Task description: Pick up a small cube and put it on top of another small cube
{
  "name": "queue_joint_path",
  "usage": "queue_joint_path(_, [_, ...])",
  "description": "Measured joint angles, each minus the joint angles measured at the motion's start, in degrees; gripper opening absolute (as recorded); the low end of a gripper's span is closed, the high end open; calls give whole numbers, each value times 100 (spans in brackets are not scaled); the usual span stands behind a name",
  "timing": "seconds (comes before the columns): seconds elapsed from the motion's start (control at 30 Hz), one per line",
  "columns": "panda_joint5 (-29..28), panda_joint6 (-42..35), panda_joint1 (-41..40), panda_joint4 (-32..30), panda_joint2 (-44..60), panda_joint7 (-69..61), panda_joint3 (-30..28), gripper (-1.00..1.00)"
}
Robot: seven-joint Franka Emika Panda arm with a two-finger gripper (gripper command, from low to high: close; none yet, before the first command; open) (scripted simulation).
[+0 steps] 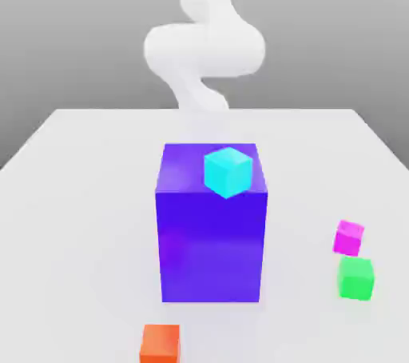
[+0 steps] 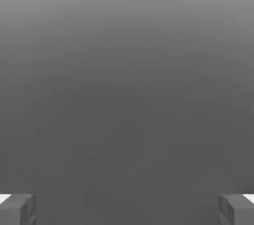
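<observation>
Four small cubes: one cyan cube, one magenta-pink cube, one green cube, one orange cube. One large blue-purple block. One worktop. One arm.

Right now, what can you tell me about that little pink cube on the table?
The small pink cube is a plain, glossy, bright magenta block with no markings, looking like smooth plastic. It rests on the pale table near the exterior view's right edge, slightly turned so one corner faces the camera. A green cube of similar size sits just in front of it, very close; whether they touch is unclear. Nothing is stacked on it or grips it, and it stands apart from the big purple block.
</observation>
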Motion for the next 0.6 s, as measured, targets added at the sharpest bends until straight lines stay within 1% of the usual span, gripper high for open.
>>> queue_joint_path(0.57, [-293,2375,1800,-2175,3624,-784,1870,0])
queue_joint_path(0.6, [-323,2511,2025,-2300,3834,-820,1974,0])
